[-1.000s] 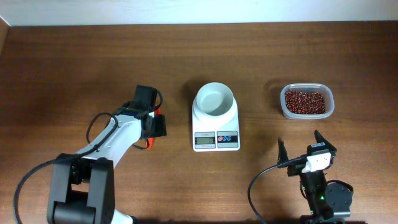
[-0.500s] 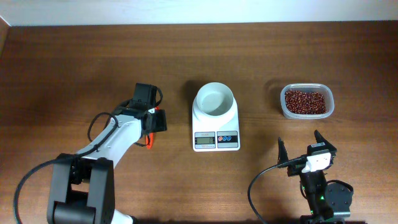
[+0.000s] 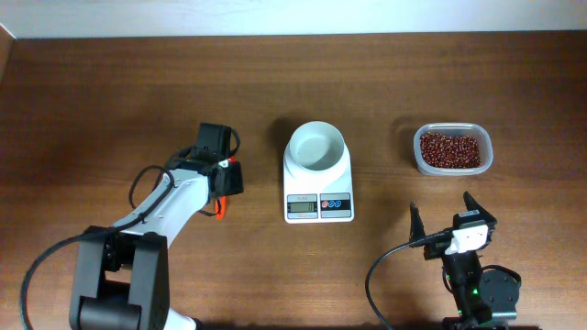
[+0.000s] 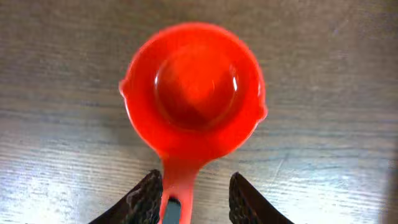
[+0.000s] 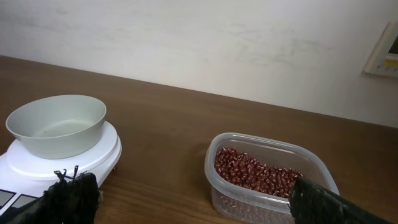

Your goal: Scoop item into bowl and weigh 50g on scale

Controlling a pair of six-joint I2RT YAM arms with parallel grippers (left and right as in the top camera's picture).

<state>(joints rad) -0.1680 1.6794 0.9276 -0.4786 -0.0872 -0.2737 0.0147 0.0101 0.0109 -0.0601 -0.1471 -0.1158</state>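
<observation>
The beans [image 3: 449, 149] lie as a loose reddish-brown heap in a clear plastic tub [image 3: 451, 126] on the right side of the table [image 3: 110, 92]; the tub's long axis runs left to right. Well to its left, at mid-table, the scale [image 3: 318, 188] has its long axis running far to near, with the display and three buttons at the near end, facing the robot. The white bowl [image 3: 317, 147] sits upright on the scale's far end, with no beans in it.

Further left, a red scoop [image 4: 194, 93] lies flat on the wood, cup up. Its cup points away from the left gripper [image 4: 196, 183] and its handle runs back between the jaws. The jaws straddle the handle without clamping it; bare table shows between the handle and one finger.

Near the front edge, below the tub, the right gripper [image 3: 440, 206] is spread wide and holds nothing.
</observation>
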